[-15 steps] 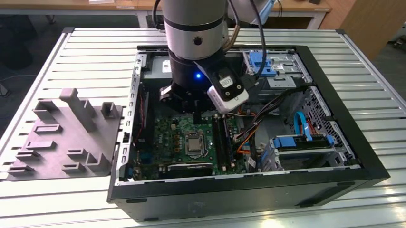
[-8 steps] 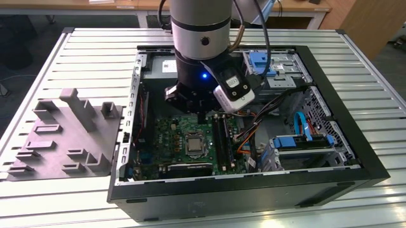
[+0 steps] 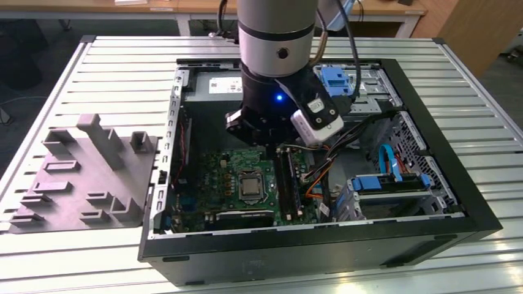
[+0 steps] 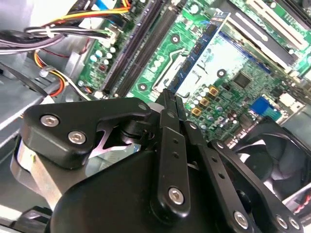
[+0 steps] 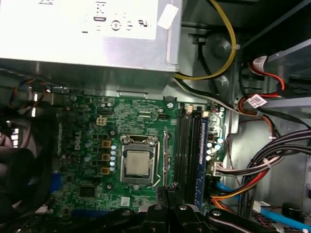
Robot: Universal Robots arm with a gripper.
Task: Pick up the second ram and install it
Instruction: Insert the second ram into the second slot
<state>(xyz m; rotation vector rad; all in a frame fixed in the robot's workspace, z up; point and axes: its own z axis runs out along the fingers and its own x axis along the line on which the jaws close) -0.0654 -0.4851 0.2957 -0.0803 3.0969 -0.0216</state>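
Second wrist view | gripper [image 4: 170, 97] narrow, clamped on ram [image 4: 203, 48] | ram juts from its tips, raised over motherboard [image 4: 252, 82], near slots [image 4: 138, 46], parallel to them, unseated.

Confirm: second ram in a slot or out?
Out. In the second wrist view the ram sticks out from the shut gripper, above the motherboard and apart from the slots.

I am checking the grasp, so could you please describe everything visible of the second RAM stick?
The slim, flat blue-green circuit-board memory stick sits pinched in the shut black gripper, its visible length running out past it. It hangs edge-on over the green motherboard, beside the processor socket, not in the long black slots.
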